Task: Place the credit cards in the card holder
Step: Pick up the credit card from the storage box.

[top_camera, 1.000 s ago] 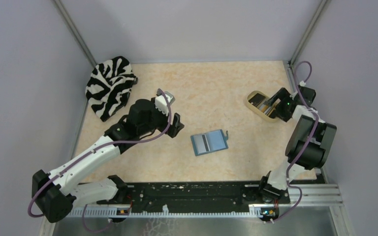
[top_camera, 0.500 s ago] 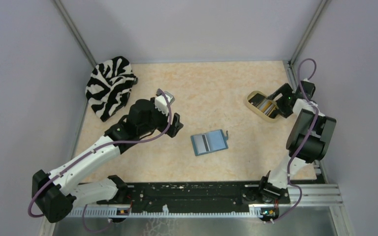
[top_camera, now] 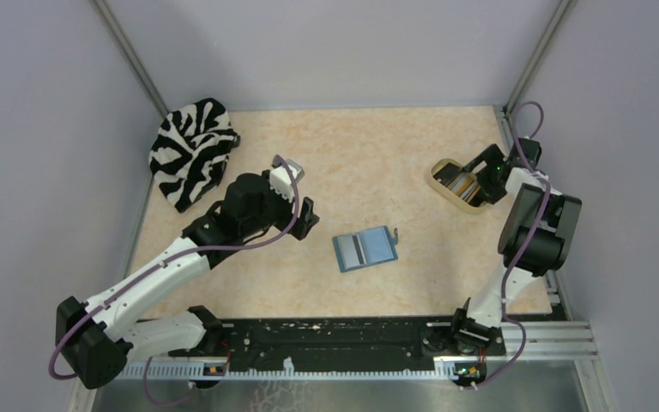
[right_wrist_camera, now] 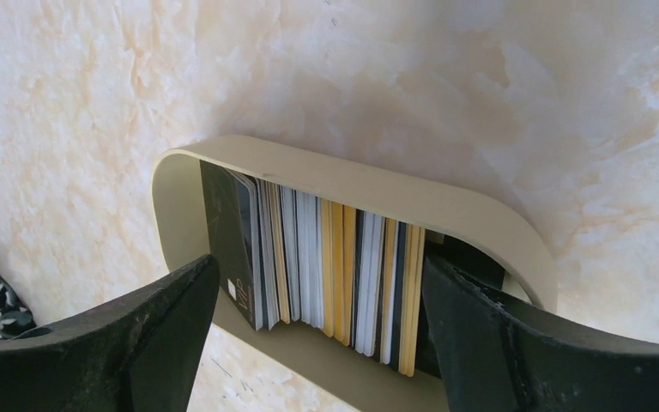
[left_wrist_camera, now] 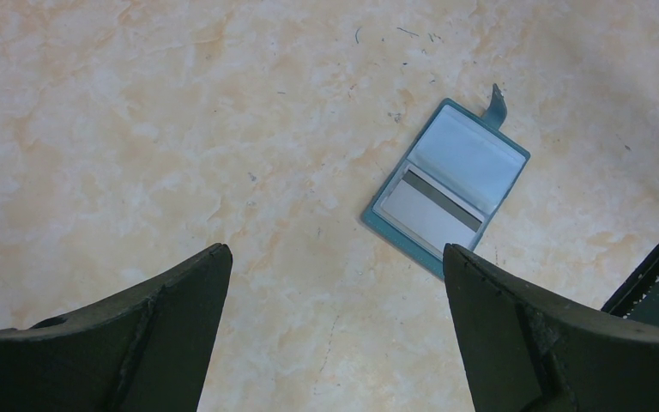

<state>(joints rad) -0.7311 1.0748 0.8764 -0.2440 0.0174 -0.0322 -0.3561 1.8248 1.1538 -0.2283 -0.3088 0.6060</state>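
Card pickup: right end effector [right_wrist_camera: 319,266], fingers apart, hangs over thin upright multicoloured credit cards [right_wrist_camera: 309,245] in beige oval tray [right_wrist_camera: 352,176] at three o'clock; next, pinch one alone.

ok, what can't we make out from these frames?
- Right wrist view: exact count of credit cards in the beige tray. They stand packed edge-on, and fingers of the right gripper cover the stack's ends.
- Top view: those cards are too small to separate.
- Left wrist view: anything behind the striped card in the card holder. That card hides it.
- Top view: anything under the zebra-striped cloth.
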